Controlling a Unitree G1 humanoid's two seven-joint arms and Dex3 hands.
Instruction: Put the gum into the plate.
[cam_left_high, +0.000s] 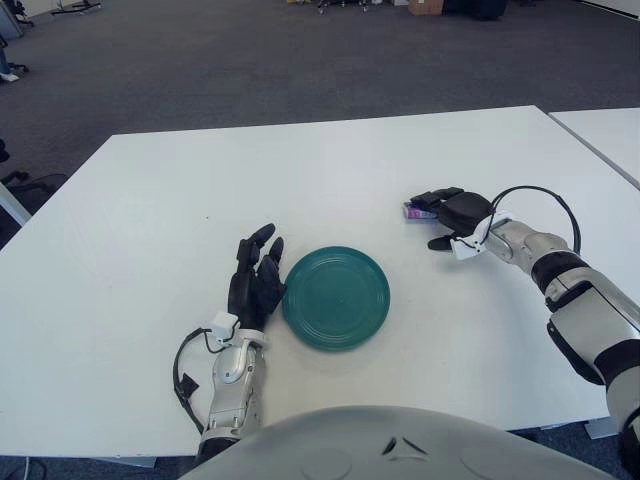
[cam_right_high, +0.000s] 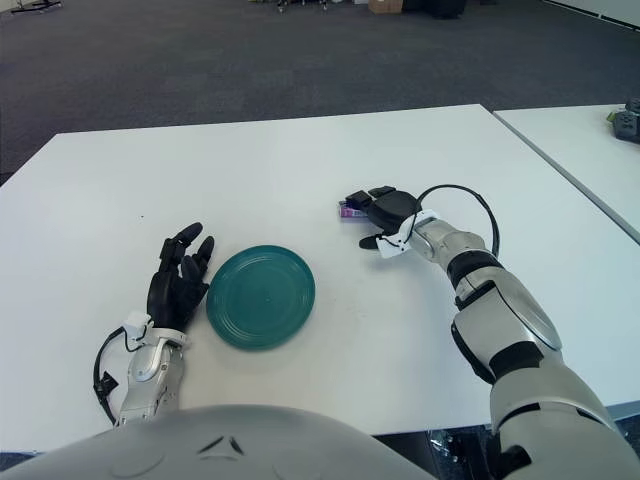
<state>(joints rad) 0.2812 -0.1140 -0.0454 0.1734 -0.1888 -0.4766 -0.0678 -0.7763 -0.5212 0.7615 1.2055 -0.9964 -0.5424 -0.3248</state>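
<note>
**Purple gum pack under the right hand, away from the plate**

Teal plate (cam_left_high: 335, 298) sits on the white table (cam_left_high: 150, 220). Beyond it to the right, well apart, lies the gum (cam_left_high: 414, 210), with the right hand (cam_left_high: 450, 214) draped over it, fingers curved onto the pack. The left hand (cam_left_high: 256, 280) shows just left of the plate, fingers loosely extended, holding nothing.

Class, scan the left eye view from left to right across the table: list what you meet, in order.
left hand → plate → gum → right hand, over the gum's right end
</note>
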